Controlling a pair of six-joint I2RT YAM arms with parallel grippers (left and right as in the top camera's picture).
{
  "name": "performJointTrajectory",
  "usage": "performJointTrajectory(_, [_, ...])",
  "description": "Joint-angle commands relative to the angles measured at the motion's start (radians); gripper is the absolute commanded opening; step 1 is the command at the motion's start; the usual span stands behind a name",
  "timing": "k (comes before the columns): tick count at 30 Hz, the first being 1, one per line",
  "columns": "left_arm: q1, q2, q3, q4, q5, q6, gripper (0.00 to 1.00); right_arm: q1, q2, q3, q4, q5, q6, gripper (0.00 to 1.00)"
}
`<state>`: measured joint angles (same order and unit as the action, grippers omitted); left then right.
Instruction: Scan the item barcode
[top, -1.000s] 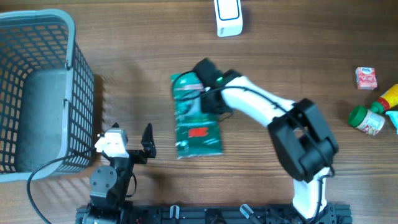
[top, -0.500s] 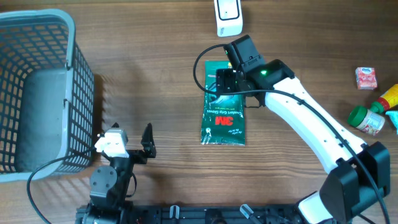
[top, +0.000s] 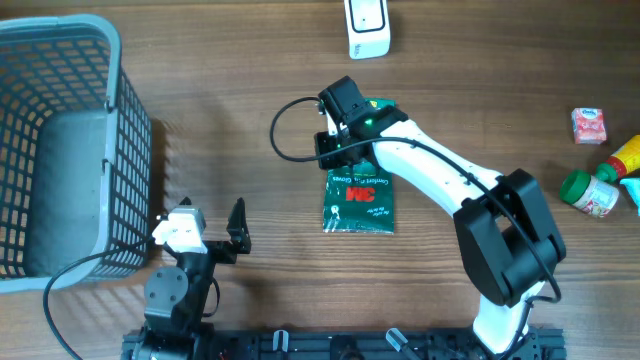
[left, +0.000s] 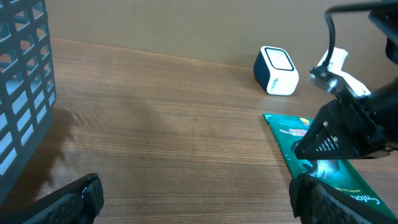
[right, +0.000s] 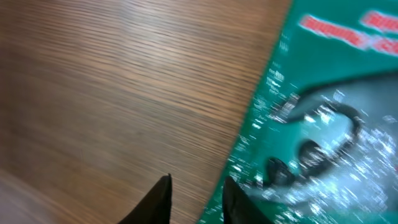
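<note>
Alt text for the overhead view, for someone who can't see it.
The right gripper is over the far end of a flat green plastic packet lying mid-table. A white box-shaped scanner stands beyond it, a grey plastic mesh basket at left; the left gripper is open.

- A wooden table (top: 200, 90) is carrying everything.
- A green packet (top: 360, 205) is lying flat on it.
- A white scanner (top: 366, 28) is sitting beyond the packet.
- A grey basket (top: 130, 150) is standing well left of the packet.
- A pink carton (top: 589, 125) and a jar (top: 590, 193) are lying well right of the packet.
</note>
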<state>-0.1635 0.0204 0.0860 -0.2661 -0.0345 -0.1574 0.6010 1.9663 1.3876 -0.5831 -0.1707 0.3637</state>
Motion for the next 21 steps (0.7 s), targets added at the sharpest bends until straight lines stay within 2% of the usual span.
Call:
performJointTrajectory(1, [0.004,-0.004,-0.004,0.001,0.008,0.019,1.0,0.051,0.024,-0.003,-0.029,-0.068,-0.076,0.22])
performJointTrajectory(4, [0.004,-0.004,-0.004,0.001,0.008,0.019,1.0,0.112,0.072,-0.003,-0.09,-0.056,-0.075,0.18])
performJointTrajectory(6, [0.004,-0.004,-0.003,0.001,0.008,0.019,1.0,0.139,0.093,-0.003,-0.133,-0.032,-0.049,0.04])
performJointTrajectory(11, [0.004,-0.004,-0.004,0.001,0.008,0.019,1.0,0.145,0.097,-0.003,-0.325,0.156,0.104,0.04])
performJointTrajectory(15, [0.004,-0.004,-0.004,0.001,0.008,0.019,1.0,0.144,0.097,-0.002,-0.525,0.424,0.3,0.04])
performJointTrajectory(18, [0.004,-0.004,-0.004,0.001,0.008,0.019,1.0,0.146,0.074,0.001,-0.551,0.458,0.303,0.04])
performJointTrajectory(19, [0.004,-0.004,-0.004,0.001,0.008,0.019,1.0,0.148,0.048,0.007,-0.548,0.458,0.265,0.04])
performJointTrajectory(20, [0.004,-0.004,-0.004,0.001,0.008,0.019,1.0,0.148,0.006,0.018,-0.527,0.457,0.21,0.15])
performJointTrajectory(21, [0.004,-0.004,-0.004,0.001,0.008,0.019,1.0,0.148,-0.016,0.019,-0.507,0.458,0.176,0.44])
